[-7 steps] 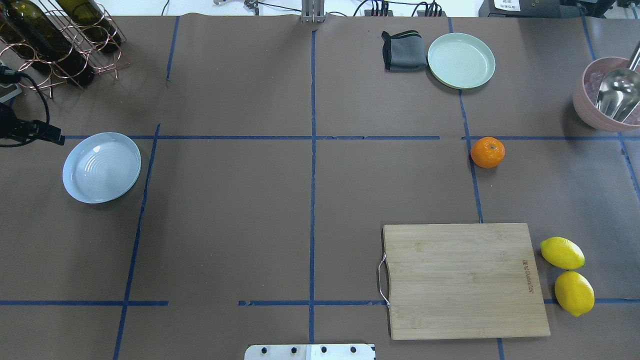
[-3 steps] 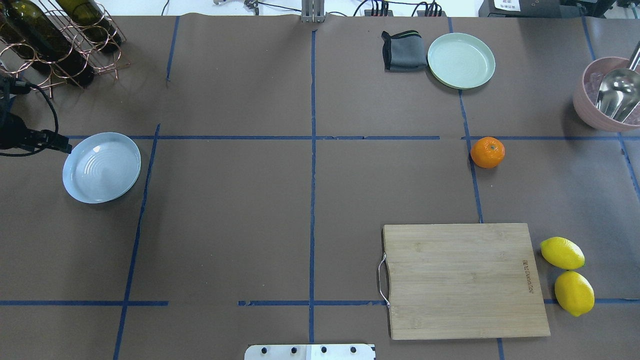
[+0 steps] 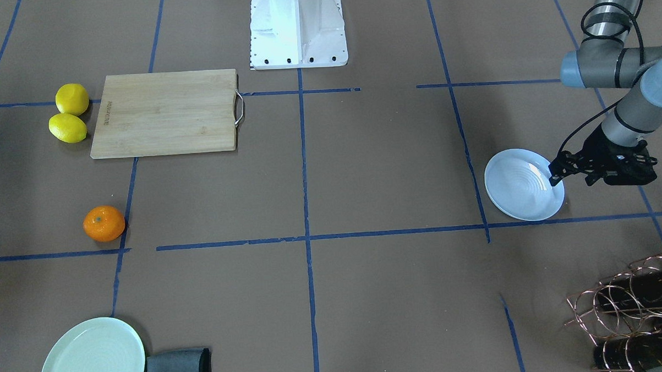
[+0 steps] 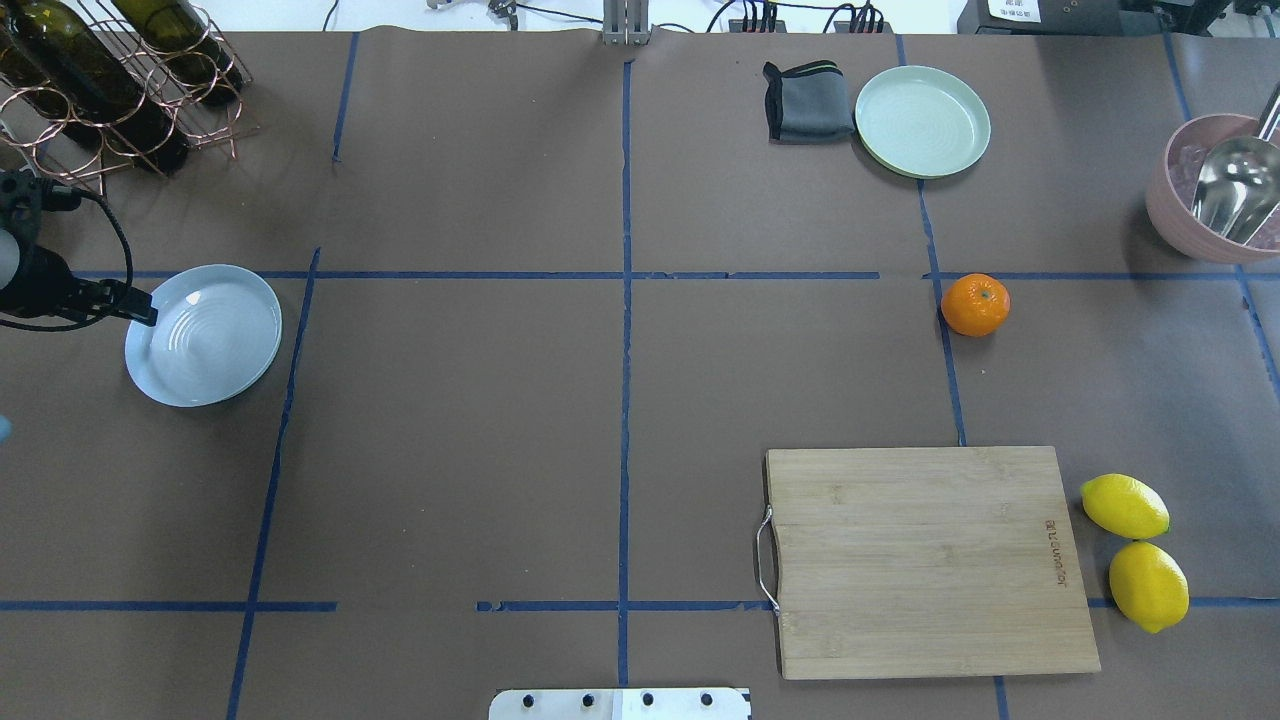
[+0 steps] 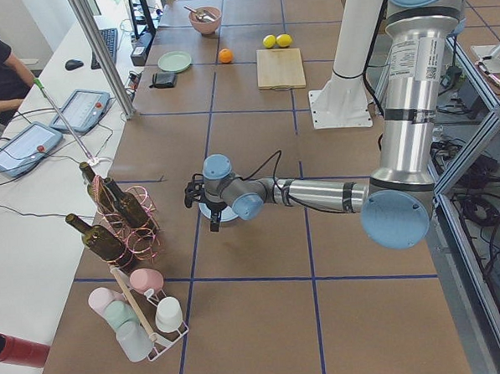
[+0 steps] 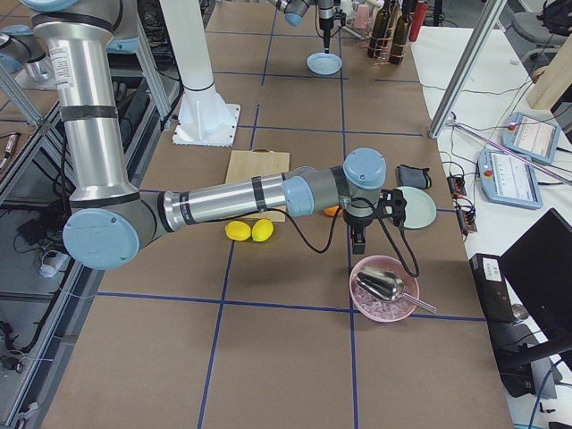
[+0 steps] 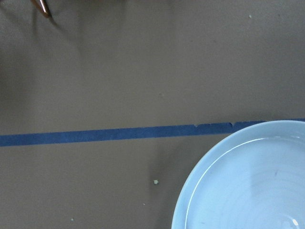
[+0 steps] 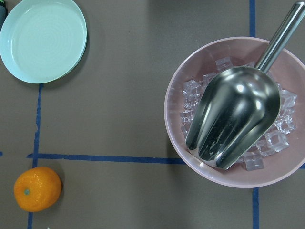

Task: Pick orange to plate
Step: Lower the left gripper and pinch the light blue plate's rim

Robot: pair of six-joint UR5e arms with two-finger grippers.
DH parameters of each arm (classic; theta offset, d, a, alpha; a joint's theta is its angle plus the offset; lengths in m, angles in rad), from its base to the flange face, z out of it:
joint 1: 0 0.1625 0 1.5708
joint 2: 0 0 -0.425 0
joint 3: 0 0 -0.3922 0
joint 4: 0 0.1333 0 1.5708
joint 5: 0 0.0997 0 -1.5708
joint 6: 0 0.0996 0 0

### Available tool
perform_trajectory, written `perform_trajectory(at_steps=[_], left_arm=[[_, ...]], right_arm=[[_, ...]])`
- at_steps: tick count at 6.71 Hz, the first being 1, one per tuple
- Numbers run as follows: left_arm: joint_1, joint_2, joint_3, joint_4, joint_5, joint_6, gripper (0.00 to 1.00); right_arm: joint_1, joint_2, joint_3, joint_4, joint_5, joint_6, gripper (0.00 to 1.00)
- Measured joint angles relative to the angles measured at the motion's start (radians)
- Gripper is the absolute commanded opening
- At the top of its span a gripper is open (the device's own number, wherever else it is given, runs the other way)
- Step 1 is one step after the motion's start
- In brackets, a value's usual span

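The orange (image 4: 975, 304) lies on the table right of centre, by a blue tape line; it also shows low and left in the right wrist view (image 8: 37, 189). The pale bluish plate (image 4: 203, 335) sits far off on the left side and holds nothing. My left gripper (image 4: 148, 316) hovers at that plate's outer rim, fingers apart and holding nothing; it also shows in the front-facing view (image 3: 555, 175). My right gripper (image 6: 359, 239) shows only in the exterior right view, above the table between the orange and a pink bowl; I cannot tell its state.
A mint-green plate (image 4: 922, 121) and a folded grey cloth (image 4: 808, 102) lie at the far right. A pink bowl (image 4: 1168, 195) of ice with a metal scoop stands at the right edge. Near right: wooden cutting board (image 4: 930, 560), two lemons (image 4: 1125, 506). Wine rack (image 4: 110, 80) far left.
The left gripper has moved toward the bluish plate, and its tip now reaches the rim. The orange and the other objects have not moved.
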Motion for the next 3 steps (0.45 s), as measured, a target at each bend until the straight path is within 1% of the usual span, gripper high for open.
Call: perform_trajectory(at_steps=[1,2,3], left_arm=[[0.013,0.0,0.027,-0.049,0.014,-0.026,0.9],[0.021,0.0,0.039,-0.075,0.022,-0.045,0.84],[0.024,0.001,0.042,-0.086,0.025,-0.054,0.67]], right_arm=[[0.0,0.002,0.0,0.0,0.0,0.0,1.0],[0.0,0.003,0.001,-0.001,0.0,0.001,1.0],[0.0,0.005,0.001,-0.001,0.001,0.003,1.0]])
